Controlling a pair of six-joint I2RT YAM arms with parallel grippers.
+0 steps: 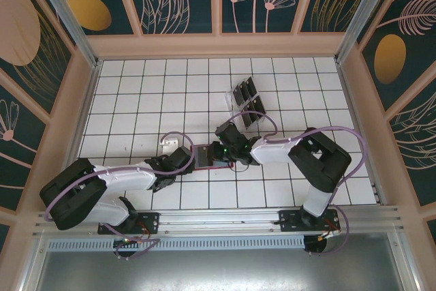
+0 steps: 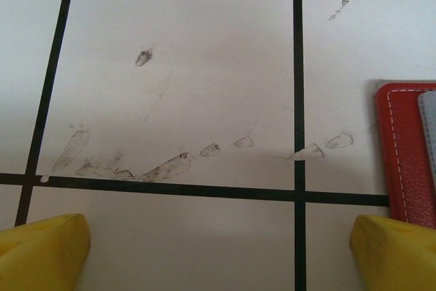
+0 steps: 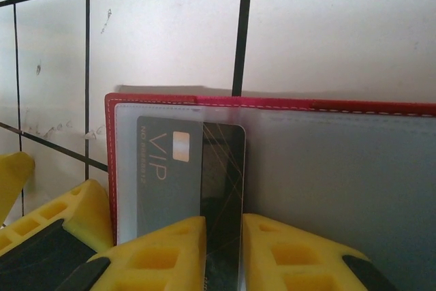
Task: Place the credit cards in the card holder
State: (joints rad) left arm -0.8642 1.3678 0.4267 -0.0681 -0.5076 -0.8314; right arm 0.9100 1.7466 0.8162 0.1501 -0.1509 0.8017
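Right hand (image 3: 223, 230) narrowly straddles credit card (image 3: 170, 175) partly inside card holder (image 3: 340, 168), grip unclear; left hand (image 2: 218, 243) open.

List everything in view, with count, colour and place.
card holder: one, red with grey pockets, open on the table between the claws
credit card: one, black, marked VIP, partly under the holder's clear pocket
rack cards: several, black, standing in the rack
clear rack: one, beyond the holder
white object: one, small, near left claw
table: white tiles, black grid, scuffed
left claw: yellow, open, at holder's edge
right claw: yellow, at the card, grip unclear
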